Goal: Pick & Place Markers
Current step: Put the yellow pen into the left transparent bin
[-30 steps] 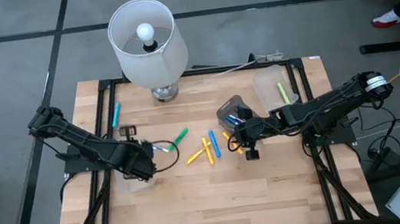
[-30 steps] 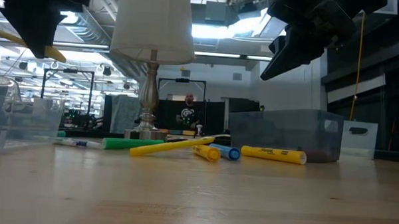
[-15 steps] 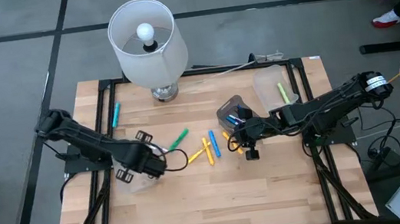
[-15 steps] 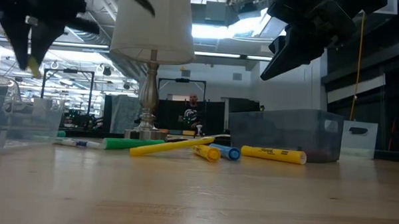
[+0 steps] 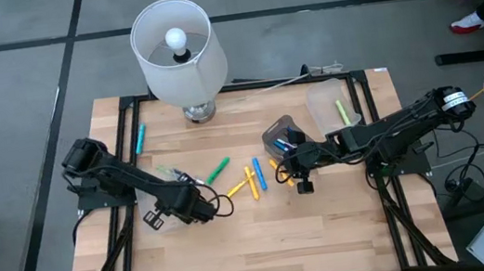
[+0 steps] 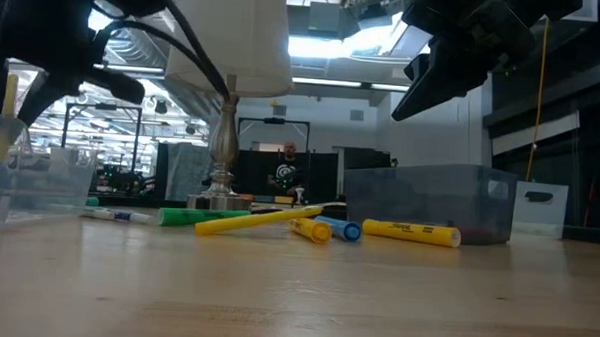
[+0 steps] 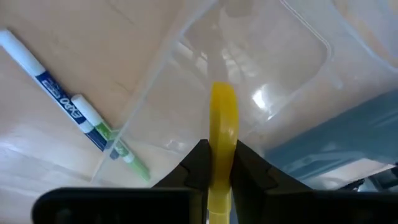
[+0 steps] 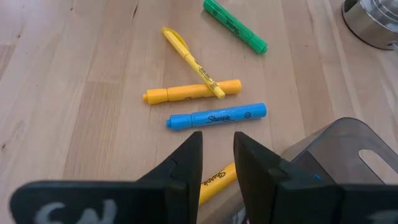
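Table [image 5: 265,235]: pale wood planks, smooth, matt. Markers [image 8: 216,117]: glossy plastic, printed labels. Left bin [image 7: 273,56]: clear plastic, shiny w/ glare. Right bin [image 6: 429,198]: smoky translucent plastic. Lamp base [image 8: 373,25]: polished metal; shade [image 5: 177,55]: white, matt, cloth-like. Gripper fingers [image 8: 186,165]: matt black plastic.

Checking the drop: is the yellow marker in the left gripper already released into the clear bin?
Not released. The left gripper is shut on the yellow marker, holding it above the clear bin.
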